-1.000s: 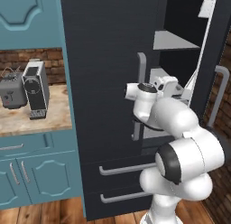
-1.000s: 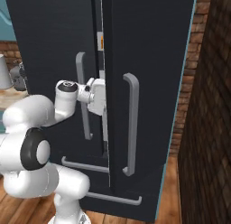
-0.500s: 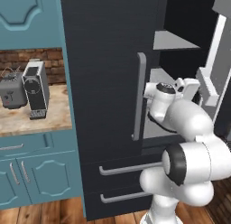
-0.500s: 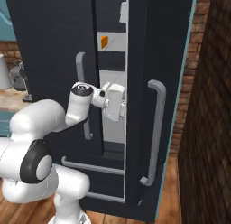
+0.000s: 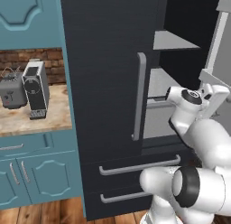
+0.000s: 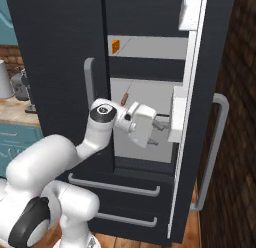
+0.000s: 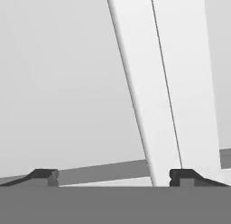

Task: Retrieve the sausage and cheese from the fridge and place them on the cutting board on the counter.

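Fridge [image 6: 60, 52] door ajar; cheese [image 6: 115, 46] above sausage [image 6: 124, 98].

A black and silver coffee machine [image 5: 35, 87] stands upright against the brick wall [image 5: 27, 60]. Just beside the coffee machine, on its left, sits a grey toaster [image 5: 12, 93]. Teal cupboards [image 5: 27, 13] hang above the coffee machine, and more teal cupboard doors [image 5: 40, 178] stand below it, down to the wooden floor [image 5: 45, 212].
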